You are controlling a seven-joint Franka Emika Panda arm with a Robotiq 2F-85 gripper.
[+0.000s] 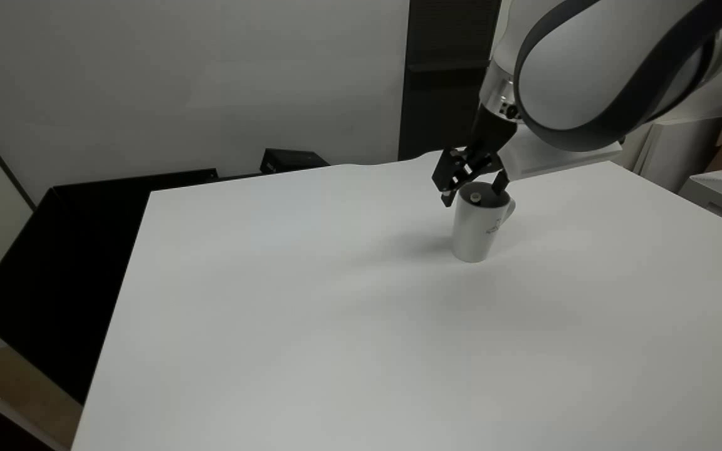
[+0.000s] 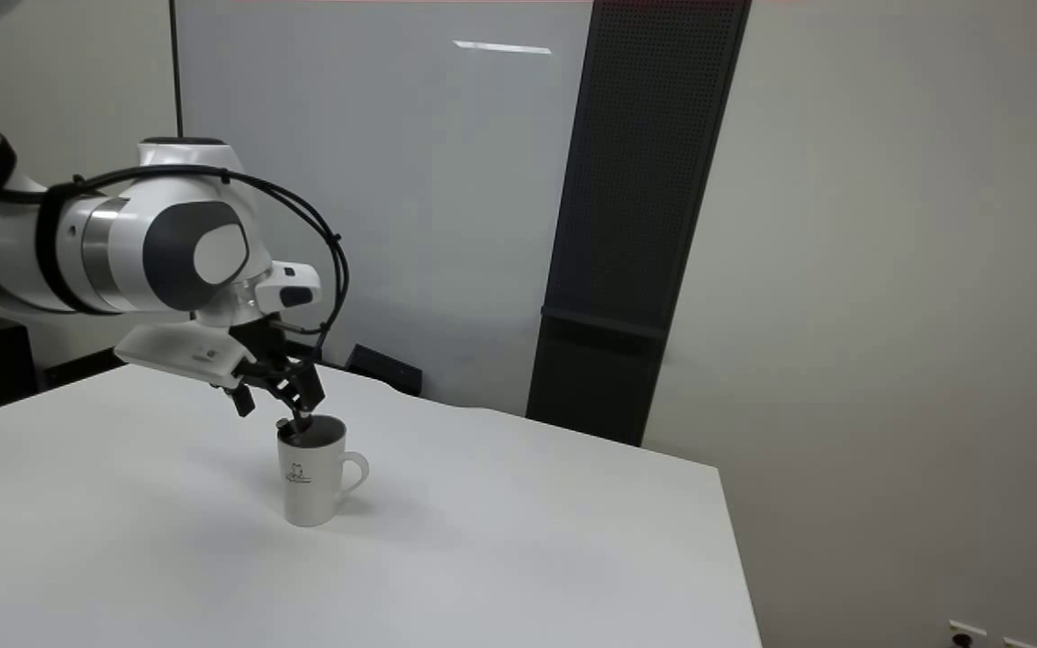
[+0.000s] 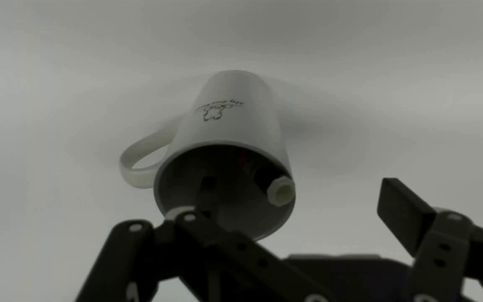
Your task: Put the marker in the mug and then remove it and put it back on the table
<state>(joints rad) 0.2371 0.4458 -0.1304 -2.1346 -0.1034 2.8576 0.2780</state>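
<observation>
White mug (image 3: 235, 126) around marker (image 3: 271, 182), dark panel (image 1: 444, 94) behind

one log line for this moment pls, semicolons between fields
marker: inside mug, leaning toward its rim; mug: upright on table; gripper: open, at mug's mouth, holding nothing; pending: marker back on table

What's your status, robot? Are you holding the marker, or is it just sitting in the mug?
End effector wide open, gripping nothing. Marker leaning inside the mug. Possible snag: the mug's wall, close beside the marker's upper end.
</observation>
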